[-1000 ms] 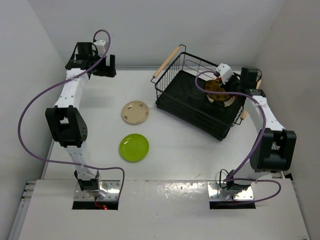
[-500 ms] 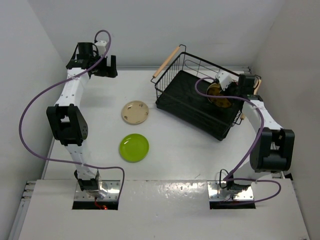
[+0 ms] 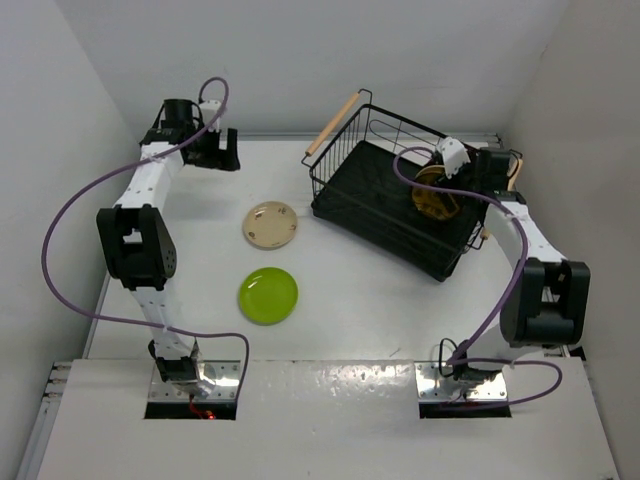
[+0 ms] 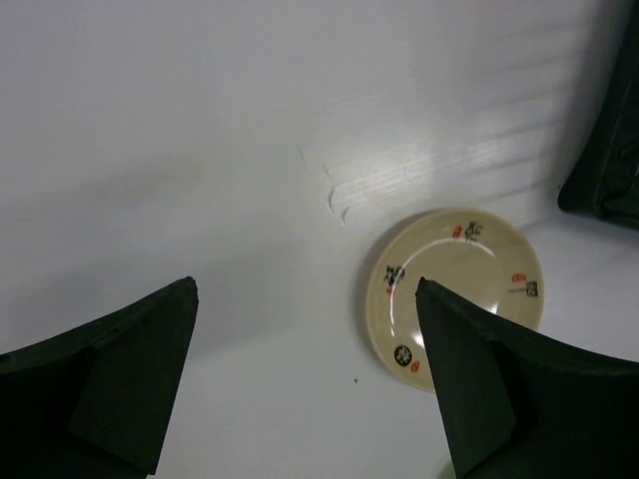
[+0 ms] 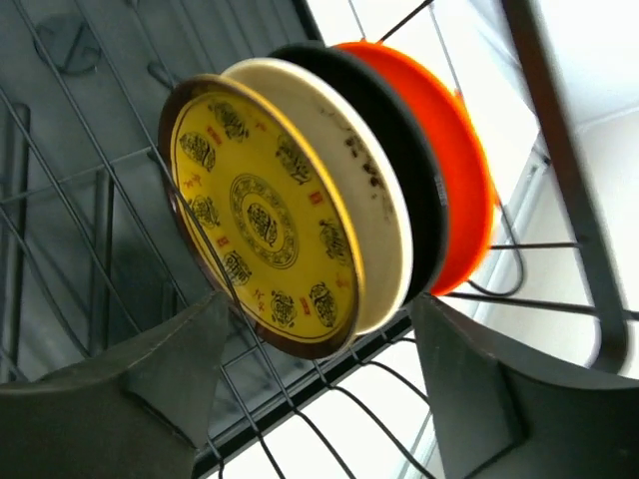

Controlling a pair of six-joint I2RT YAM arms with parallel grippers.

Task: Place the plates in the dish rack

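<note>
The right gripper is wide open by the brown-gold plate standing in the dish rack, and the left gripper is wide open too.

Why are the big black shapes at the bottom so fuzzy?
Left wrist view: they are fingers of the left gripper, too near the lens to focus; the beige plate shows a glare streak. Right wrist view: the right gripper fingers blur too; the brown-gold plate is sharp.

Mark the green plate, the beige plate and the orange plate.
green plate [image 3: 267, 295], top view, its centre.
beige plate [image 4: 454, 289], left wrist view, its centre.
orange plate [image 5: 459, 180], right wrist view, its outer face.
</note>
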